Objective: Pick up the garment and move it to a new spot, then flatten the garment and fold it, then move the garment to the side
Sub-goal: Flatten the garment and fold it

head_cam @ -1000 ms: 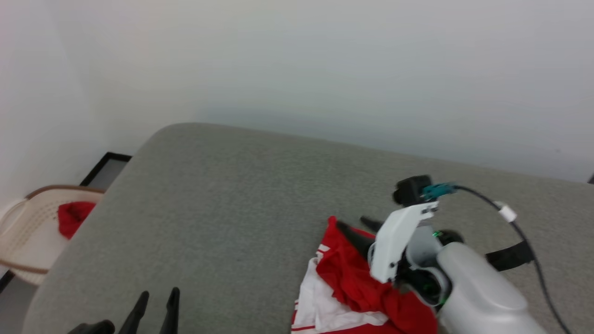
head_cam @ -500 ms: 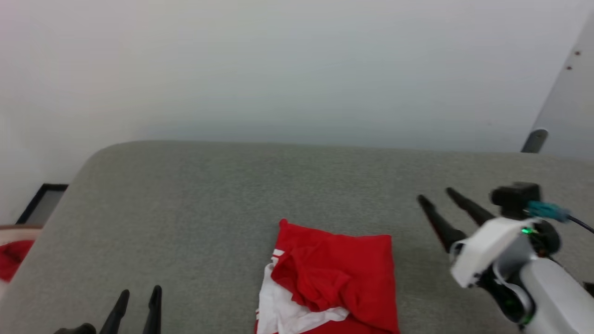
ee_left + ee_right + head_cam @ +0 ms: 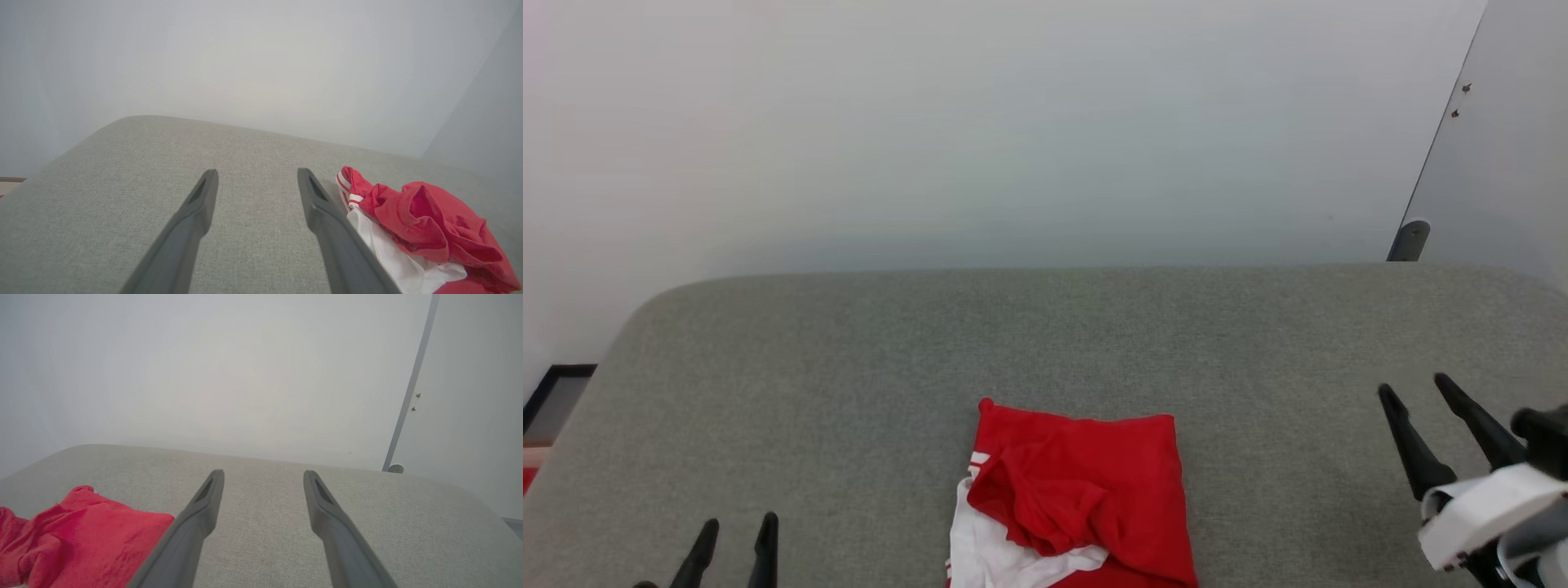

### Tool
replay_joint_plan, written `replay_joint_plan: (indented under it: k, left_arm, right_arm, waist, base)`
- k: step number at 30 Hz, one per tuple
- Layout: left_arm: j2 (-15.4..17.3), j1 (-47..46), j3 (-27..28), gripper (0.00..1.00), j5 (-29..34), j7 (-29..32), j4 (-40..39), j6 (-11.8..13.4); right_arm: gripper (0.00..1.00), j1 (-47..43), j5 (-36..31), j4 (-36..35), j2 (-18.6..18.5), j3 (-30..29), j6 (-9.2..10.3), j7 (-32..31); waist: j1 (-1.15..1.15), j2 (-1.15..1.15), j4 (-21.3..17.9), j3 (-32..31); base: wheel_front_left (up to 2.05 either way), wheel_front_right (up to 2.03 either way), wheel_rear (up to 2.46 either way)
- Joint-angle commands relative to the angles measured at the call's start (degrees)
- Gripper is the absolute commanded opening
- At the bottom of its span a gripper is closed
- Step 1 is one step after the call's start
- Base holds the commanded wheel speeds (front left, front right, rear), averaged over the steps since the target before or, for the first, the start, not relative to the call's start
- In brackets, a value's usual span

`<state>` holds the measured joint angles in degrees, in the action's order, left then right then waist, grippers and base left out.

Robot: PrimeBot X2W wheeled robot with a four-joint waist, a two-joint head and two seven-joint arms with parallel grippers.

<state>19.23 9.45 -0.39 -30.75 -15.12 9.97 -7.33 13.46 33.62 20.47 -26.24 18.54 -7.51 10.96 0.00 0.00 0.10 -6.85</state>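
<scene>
Garment [image 3: 1078, 490]: lies bunched at centre-front of grey fabric counter [image 3: 849, 367], red body rumpled over white sleeve panel, not flat. L hand [image 3: 739, 520] and R hand [image 3: 1410, 383]: both wide open, empty, well apart from cloth, one either side. Judgement: flattening step is due. Recommend pinching single outer edges w/ both hands, drawing apart low and evenly; confirm sleeves lie free before any fold.
</scene>
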Motion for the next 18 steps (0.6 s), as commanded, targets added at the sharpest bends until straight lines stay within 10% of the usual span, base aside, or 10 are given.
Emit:
replay_joint_plan:
  k: [1,18]
  left_arm:
    - [0.3,0.6,0.3,1.0,0.4,0.0,-0.3,-0.2]
    - [1.5,1.4,1.5,1.0,1.7,0.0,-1.2,-0.2]
  right_arm:
    - [1.0,-1.9,-1.1,-0.3,0.0,-1.5,0.04,0.9]
    - [1.0,-11.8,-5.3,-3.2,2.4,-11.9,0.04,3.2]
  waist:
    - [0.0,0.0,-0.1,-0.3]
    - [0.0,0.0,0.1,-1.5]
  base:
    - [0.0,0.0,0.0]
    - [0.0,0.0,0.0]
